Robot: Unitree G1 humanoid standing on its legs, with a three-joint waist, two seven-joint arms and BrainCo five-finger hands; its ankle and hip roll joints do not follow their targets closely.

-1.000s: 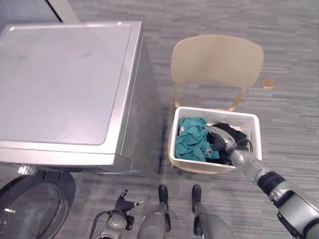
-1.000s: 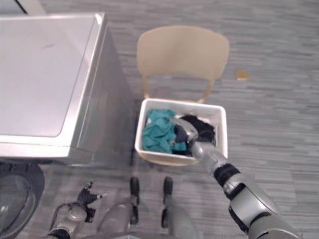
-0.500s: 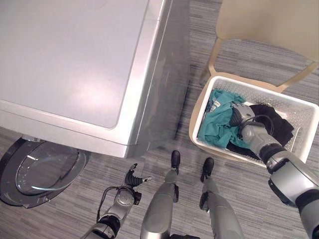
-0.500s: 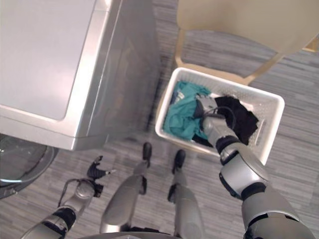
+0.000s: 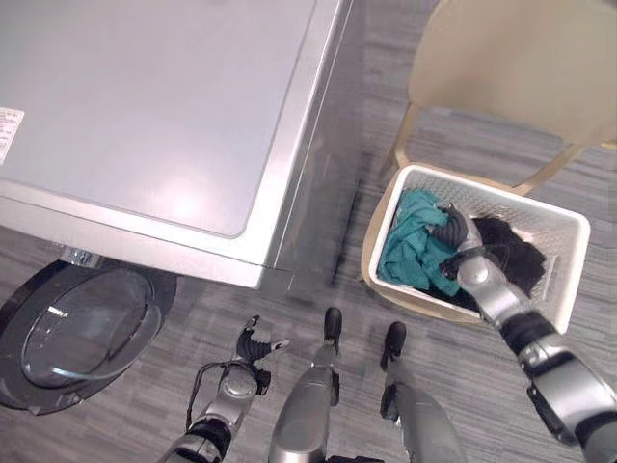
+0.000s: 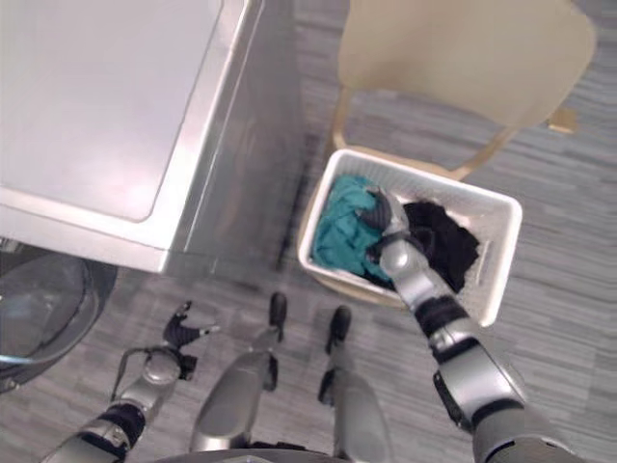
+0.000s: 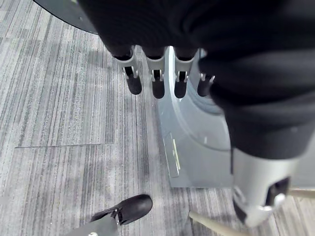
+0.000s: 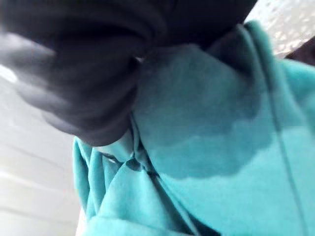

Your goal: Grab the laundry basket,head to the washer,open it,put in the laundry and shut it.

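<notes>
A white laundry basket (image 5: 564,224) stands on the seat of a chair, to the right of the washer (image 5: 145,106). In it lie a teal garment (image 5: 407,243) and a black garment (image 5: 516,258). My right hand (image 5: 455,231) reaches down into the basket and closes on the teal garment (image 8: 206,147), where it meets the black one. The washer's round door (image 5: 77,333) stands swung open at the lower left. My left hand (image 5: 253,342) hangs low over the floor near the washer's front, its fingers (image 7: 155,73) straight and holding nothing.
A beige wooden chair (image 5: 521,58) stands under the basket, its backrest behind the basket's far side. The washer's side wall is close to the basket's left. Grey striped carpet (image 5: 598,318) lies to the right.
The camera has swung, shifting the whole picture. My right hand has moved from the middle of the basket onto the teal garment and is closing on it. The left hand hangs as before.
</notes>
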